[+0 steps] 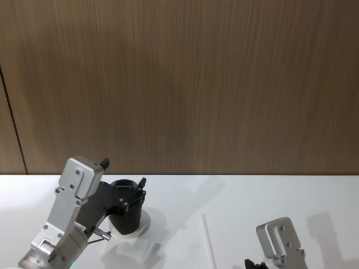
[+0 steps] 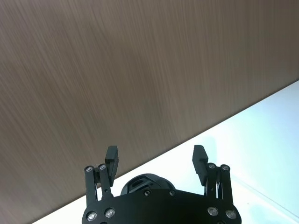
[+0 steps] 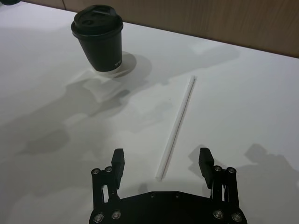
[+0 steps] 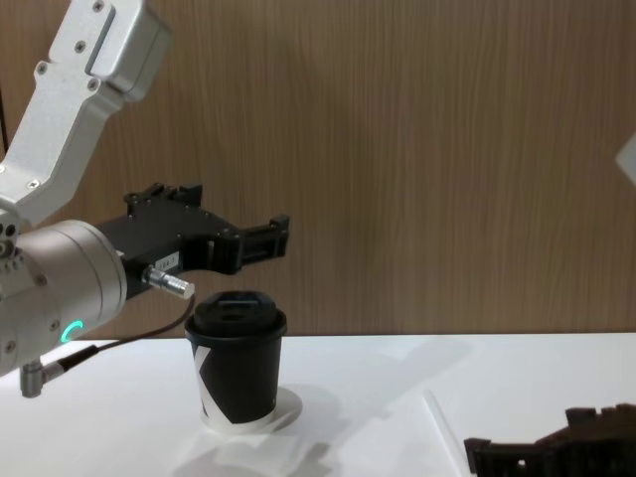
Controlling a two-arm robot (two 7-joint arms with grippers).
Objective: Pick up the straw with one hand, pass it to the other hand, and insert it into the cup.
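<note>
R gripper (image 3: 161, 158) low over table (image 3: 243, 93), fingers wide apart & empty, straw (image 3: 180, 121) flat w/ near end under their gap; L gripper (image 2: 155, 156) also wide, empty, above cup (image 3: 99, 39)

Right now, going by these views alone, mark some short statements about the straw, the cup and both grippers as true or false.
1. The straw lies flat on the table, held by no gripper. True.
2. The cup lies on its side. False: it stands upright with its lid on.
3. The left gripper has its fingers shut on the straw. False: its fingers are open and empty, and it hovers above the cup.
4. The right gripper is low over the table, fingers open, close to one end of the straw. True.
</note>
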